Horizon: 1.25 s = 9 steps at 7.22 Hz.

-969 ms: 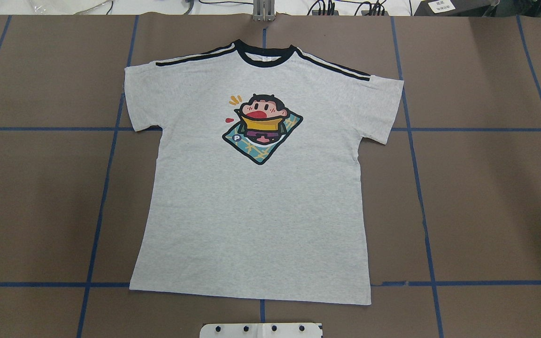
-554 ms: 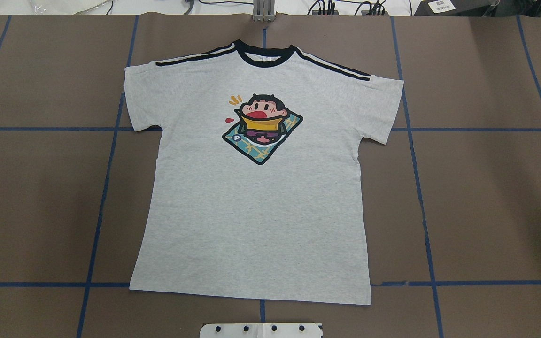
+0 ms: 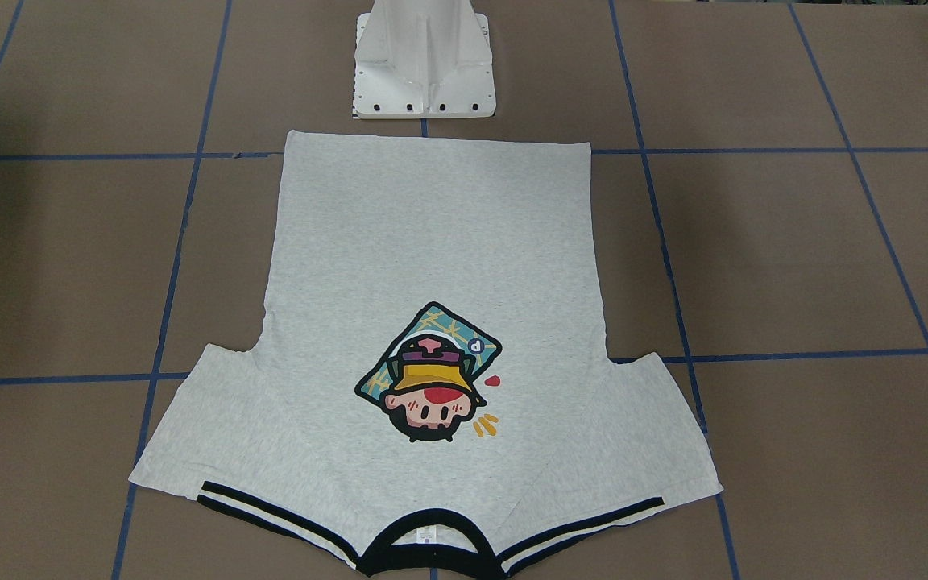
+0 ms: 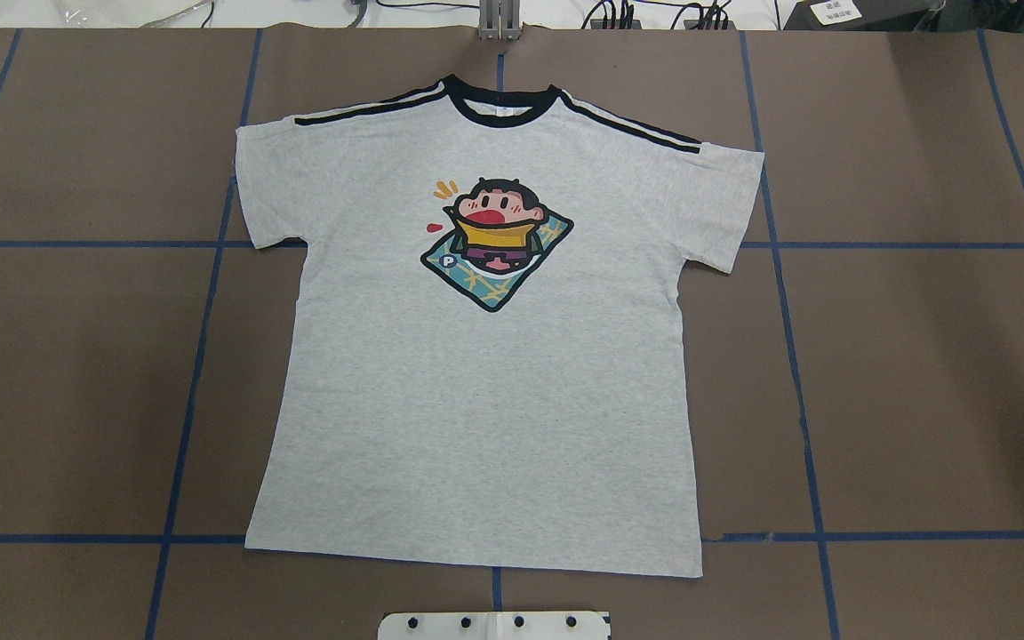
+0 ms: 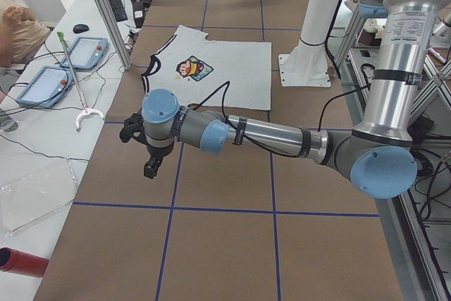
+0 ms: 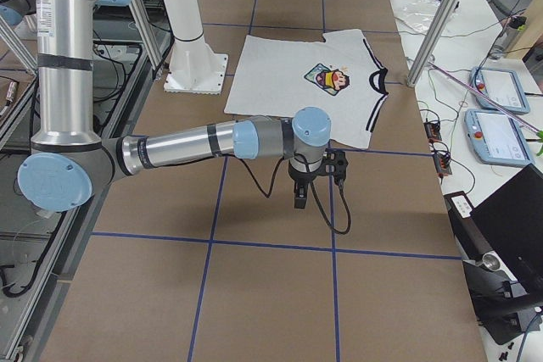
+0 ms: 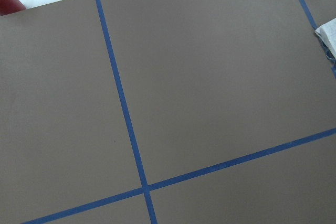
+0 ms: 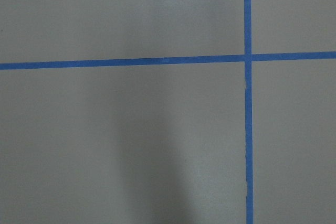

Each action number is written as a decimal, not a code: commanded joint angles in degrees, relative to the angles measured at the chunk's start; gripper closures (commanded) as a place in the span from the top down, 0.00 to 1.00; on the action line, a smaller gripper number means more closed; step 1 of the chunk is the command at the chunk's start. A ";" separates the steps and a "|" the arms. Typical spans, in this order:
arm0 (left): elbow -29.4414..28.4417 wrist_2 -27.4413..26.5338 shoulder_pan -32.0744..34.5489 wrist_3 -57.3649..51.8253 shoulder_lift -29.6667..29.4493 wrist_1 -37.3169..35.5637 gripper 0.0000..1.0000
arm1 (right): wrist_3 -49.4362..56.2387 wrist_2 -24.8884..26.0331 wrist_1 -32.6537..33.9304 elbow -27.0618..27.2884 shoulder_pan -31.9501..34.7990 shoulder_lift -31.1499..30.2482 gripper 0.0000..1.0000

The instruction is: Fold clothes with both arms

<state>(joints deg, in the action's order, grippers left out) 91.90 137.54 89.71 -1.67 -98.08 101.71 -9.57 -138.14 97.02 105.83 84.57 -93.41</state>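
The T-shirt is light heather grey with a black neckband, black-and-white shoulder stripes and a cartoon print in yellow, teal and red, the worktop is flat brown crossed by a blue tape grid, and the left arm and right arm are silver with pale blue caps.

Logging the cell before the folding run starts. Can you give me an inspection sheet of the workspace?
Surface: brown table with a blue tape grid.
Job's things: grey T-shirt spread flat, print up, neckband away from the robot, not yet folded.
Clutter: nothing seen.
Grippers: left gripper and right gripper hang over bare table beyond the sleeves, nothing seen in them; open or shut cannot be told.
Cables: a black cable loops off each forearm, apart from the shirt.
Surroundings: white pedestal by the hem; teach pendants and a person's arm at the side bench.
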 commanded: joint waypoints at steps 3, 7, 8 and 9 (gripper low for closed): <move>0.04 -0.25 -3.23 0.27 0.00 1.74 1.00 | -8.75 0.24 0.01 -2.97 -5.37 6.96 1.00; 0.03 0.28 -5.67 0.44 -0.18 1.57 0.99 | -15.72 0.41 -1.55 -19.75 -11.53 28.14 1.00; -0.14 0.19 -6.03 0.44 -0.61 1.65 0.99 | -24.09 1.02 -14.27 -26.14 -13.71 29.67 1.00; -0.23 0.19 -6.13 0.53 -0.88 1.65 0.99 | -36.88 2.07 -33.02 -36.12 -14.86 31.77 1.00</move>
<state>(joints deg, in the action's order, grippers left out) 91.77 137.75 84.04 -1.22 -98.60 103.34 -32.67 -137.15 84.04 81.02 71.59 -64.91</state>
